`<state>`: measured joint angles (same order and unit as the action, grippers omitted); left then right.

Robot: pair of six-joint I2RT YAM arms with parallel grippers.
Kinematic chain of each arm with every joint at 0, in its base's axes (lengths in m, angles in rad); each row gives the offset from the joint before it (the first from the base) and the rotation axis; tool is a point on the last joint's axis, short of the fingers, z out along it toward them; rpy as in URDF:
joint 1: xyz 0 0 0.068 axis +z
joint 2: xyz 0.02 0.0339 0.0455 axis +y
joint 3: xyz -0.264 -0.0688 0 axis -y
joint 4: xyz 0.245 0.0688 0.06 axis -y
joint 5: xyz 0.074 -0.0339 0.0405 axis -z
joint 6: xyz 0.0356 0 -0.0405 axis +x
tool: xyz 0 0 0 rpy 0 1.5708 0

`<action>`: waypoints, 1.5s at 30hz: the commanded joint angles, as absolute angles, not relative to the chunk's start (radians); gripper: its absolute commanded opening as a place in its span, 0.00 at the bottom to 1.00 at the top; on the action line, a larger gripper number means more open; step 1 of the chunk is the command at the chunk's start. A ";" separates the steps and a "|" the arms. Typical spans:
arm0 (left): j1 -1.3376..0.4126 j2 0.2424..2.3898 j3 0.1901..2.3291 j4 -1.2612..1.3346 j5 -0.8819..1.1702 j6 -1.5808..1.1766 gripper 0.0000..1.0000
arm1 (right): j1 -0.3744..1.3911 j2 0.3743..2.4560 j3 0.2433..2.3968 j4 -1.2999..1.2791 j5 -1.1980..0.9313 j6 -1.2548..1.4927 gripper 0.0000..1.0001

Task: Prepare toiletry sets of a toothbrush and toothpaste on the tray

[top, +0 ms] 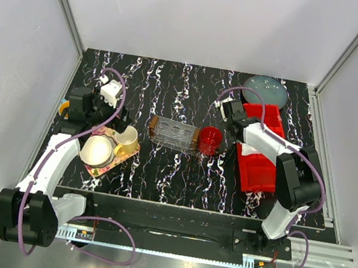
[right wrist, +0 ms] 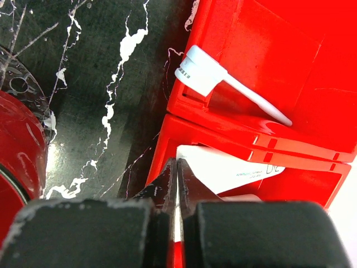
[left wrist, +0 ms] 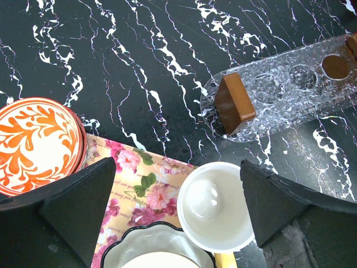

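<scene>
The clear tray (top: 173, 135) with brown end handles lies mid-table and holds nothing; the left wrist view shows one end (left wrist: 290, 89). My right gripper (right wrist: 177, 163) (top: 243, 139) is down in the red compartment bin (right wrist: 268, 39), shut on the flat edge of a white toothpaste tube (right wrist: 228, 167), with a thin white sliver showing between its fingers. A toothbrush (right wrist: 203, 70) leans in the far compartment. My left gripper (left wrist: 178, 212) (top: 109, 122) hangs wide open over a white cup (left wrist: 217, 204), holding nothing.
A red cup (top: 210, 140) stands against the clear tray's right end, just left of the red bin (top: 261, 155). A flowery tray (left wrist: 139, 184) carries the white cup and a cream bowl (top: 96, 151). An orange-patterned dish (left wrist: 36, 142) sits beside it. A grey plate (top: 266, 88) lies at the back right.
</scene>
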<state>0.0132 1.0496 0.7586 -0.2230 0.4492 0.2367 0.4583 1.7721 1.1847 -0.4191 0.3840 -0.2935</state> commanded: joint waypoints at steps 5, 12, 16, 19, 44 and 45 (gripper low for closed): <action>0.011 1.046 0.765 -0.166 0.469 0.250 0.99 | 0.465 1.675 1.229 -0.437 0.440 -0.316 0.00; 0.011 1.048 0.772 -0.166 0.471 0.250 0.99 | 0.463 1.609 1.285 -0.508 0.430 -0.311 0.00; 0.011 1.048 0.773 -0.167 0.472 0.249 0.99 | 0.463 1.562 1.328 -0.566 0.400 -0.293 0.00; 0.011 1.046 0.772 -0.166 0.472 0.249 0.99 | 0.457 1.536 1.350 -0.597 0.388 -0.285 0.00; 0.011 1.040 0.769 -0.166 0.486 0.238 0.99 | 0.258 1.474 1.273 -0.629 0.222 -0.290 0.08; 0.011 1.040 0.769 -0.166 0.486 0.239 0.99 | 0.255 1.474 1.267 -0.630 0.221 -0.288 0.09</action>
